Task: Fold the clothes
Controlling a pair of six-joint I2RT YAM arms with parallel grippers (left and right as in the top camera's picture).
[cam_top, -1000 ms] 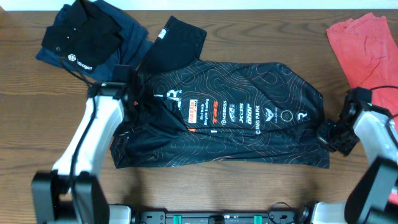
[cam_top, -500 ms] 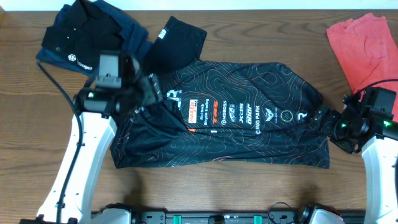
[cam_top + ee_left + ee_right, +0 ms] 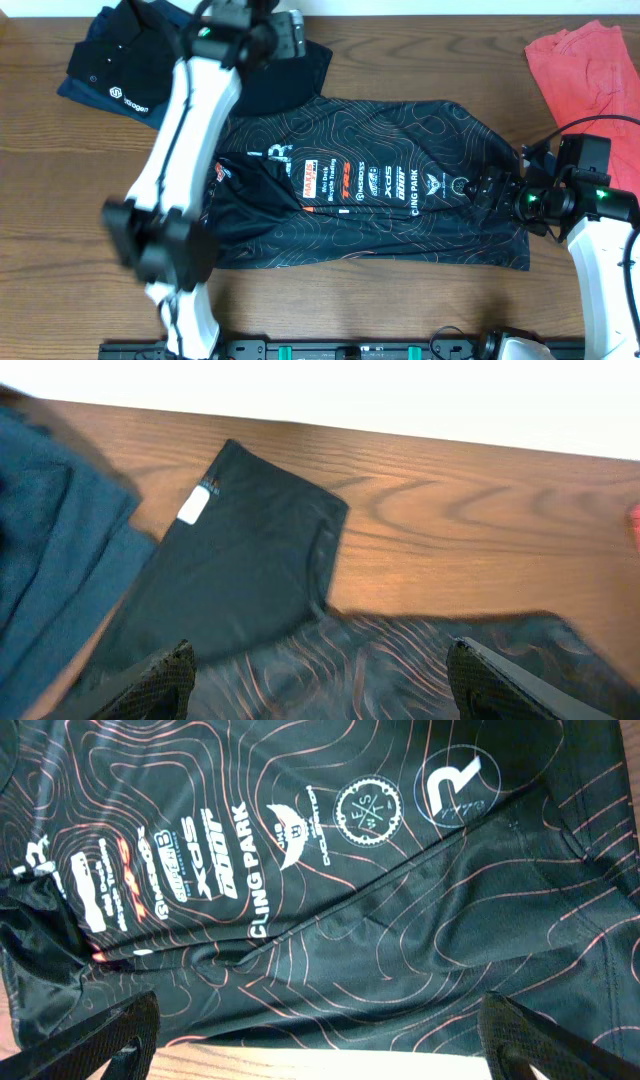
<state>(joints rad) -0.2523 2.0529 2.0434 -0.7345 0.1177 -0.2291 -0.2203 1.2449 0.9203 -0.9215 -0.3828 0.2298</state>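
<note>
The jersey [image 3: 380, 190] lies flat on the desk [image 3: 400, 320], long axis left to right. My right hand [image 3: 497, 190], spread wide and empty, sits at its right edge and is the nearer, while my left hand [image 3: 280, 35], less widely open and empty, hovers beyond the far-left corner. My left arm [image 3: 185, 150] hides the jersey's left edge overhead; whether the plain black flap [image 3: 250, 550] there is its sleeve, I cannot tell.

Overhead: straight down, table [image 3: 400, 310]. Left wrist: oblique, toward far edge. Right wrist: close above jersey [image 3: 330, 870], shared by all.
</note>
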